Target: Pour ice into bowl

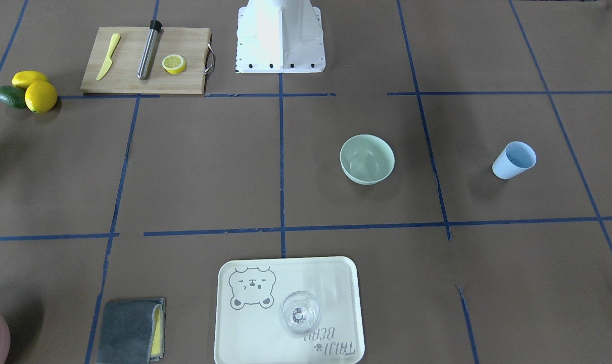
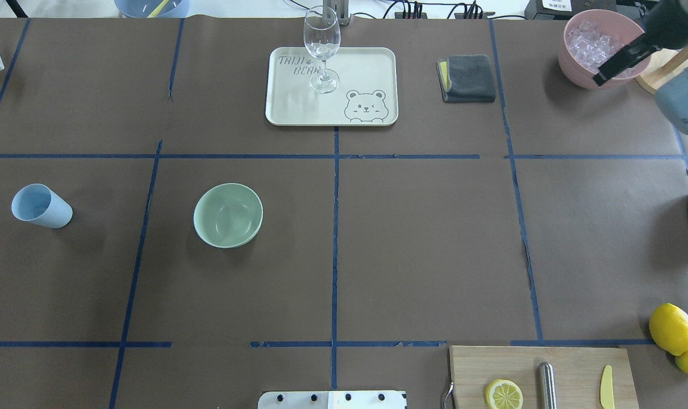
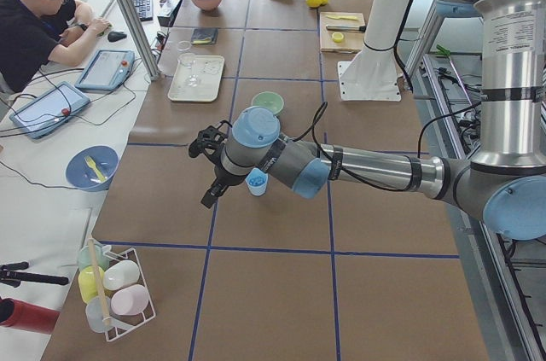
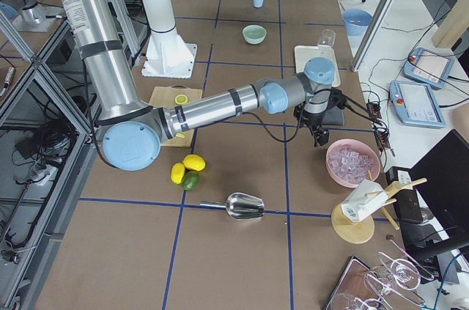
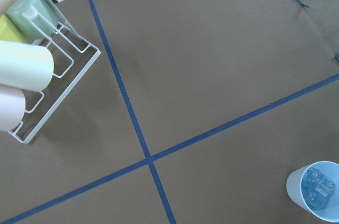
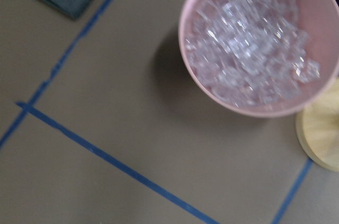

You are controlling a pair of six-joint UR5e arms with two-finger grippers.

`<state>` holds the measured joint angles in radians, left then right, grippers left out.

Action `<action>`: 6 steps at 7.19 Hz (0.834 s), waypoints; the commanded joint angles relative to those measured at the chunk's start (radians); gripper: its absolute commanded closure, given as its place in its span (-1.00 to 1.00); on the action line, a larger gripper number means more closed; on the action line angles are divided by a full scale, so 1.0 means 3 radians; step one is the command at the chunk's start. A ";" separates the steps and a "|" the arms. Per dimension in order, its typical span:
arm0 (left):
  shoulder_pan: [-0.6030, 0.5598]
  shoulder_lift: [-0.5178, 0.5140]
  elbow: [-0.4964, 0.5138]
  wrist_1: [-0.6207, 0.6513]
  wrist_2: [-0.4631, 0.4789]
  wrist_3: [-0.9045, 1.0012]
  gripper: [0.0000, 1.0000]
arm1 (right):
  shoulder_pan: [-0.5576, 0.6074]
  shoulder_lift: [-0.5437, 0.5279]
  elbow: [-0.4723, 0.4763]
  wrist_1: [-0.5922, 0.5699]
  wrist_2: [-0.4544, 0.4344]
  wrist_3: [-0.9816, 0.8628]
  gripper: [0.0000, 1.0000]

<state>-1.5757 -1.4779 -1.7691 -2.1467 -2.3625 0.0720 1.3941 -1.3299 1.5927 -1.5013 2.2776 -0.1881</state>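
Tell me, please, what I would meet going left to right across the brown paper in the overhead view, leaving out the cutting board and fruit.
Blue cup → mint-green bowl → tray bearing the wine glass → grey folded cloth → pink container.

Your silver-and-blue left arm (image 3: 375, 169) stretches out nearly level above the surface, with the black left gripper (image 3: 213, 195) angled downward. Your right arm (image 4: 212, 108) reaches far out, its black right gripper (image 4: 319, 138) pointing down. Both grippers' jaws stand wide open.
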 commanded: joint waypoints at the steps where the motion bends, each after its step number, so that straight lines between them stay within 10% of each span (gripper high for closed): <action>1: 0.0011 -0.0008 0.0159 -0.0829 -0.0025 -0.0263 -1.00 | 0.0368 -0.0601 0.0024 0.0059 0.0174 -0.0308 -1.00; 3: 0.0285 0.0007 0.0140 -0.1431 0.0031 -0.1120 -1.00 | 0.0405 -0.0858 0.0166 0.0055 0.0201 -0.0238 -1.00; 6: 0.1128 0.0379 0.0129 -0.2311 0.1248 -0.2312 -1.00 | 0.0405 -0.1013 0.0341 0.0050 0.0252 -0.0059 -1.00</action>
<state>-1.3503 -1.4152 -1.7294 -2.7287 -2.1546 -0.4842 1.5150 -1.6239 1.6799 -1.4859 2.3492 -0.2339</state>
